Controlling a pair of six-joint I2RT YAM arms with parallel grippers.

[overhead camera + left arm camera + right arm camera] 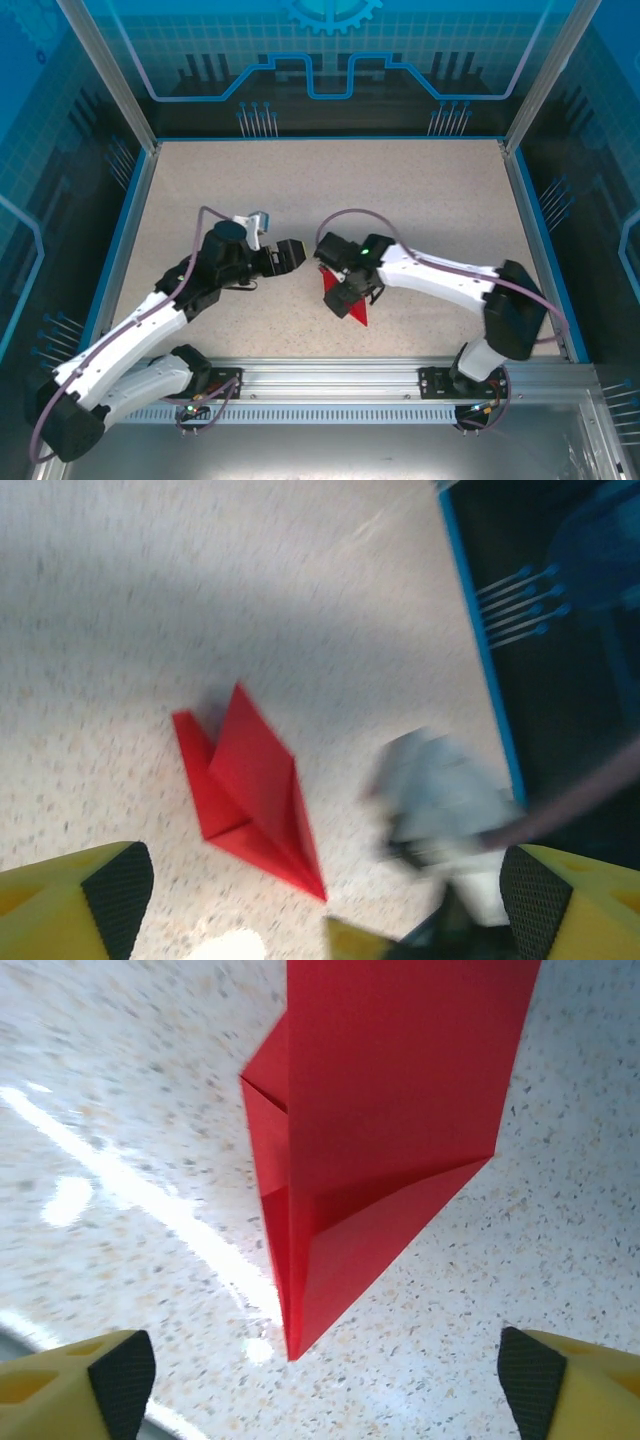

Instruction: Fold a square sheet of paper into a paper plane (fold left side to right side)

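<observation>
Speckled tabletop (300,180) holds the paper plane (250,790) — left pincer (326,890) and right pincer (325,1375) agape.

Red paper plane (255,790) (pointed dart), folded

Paper plane (390,1110) on table (400,200), below R gripper (325,1380).

The paper plane (255,790) is bright red; the table (150,600) around it is pale beige with dark speckles.
</observation>
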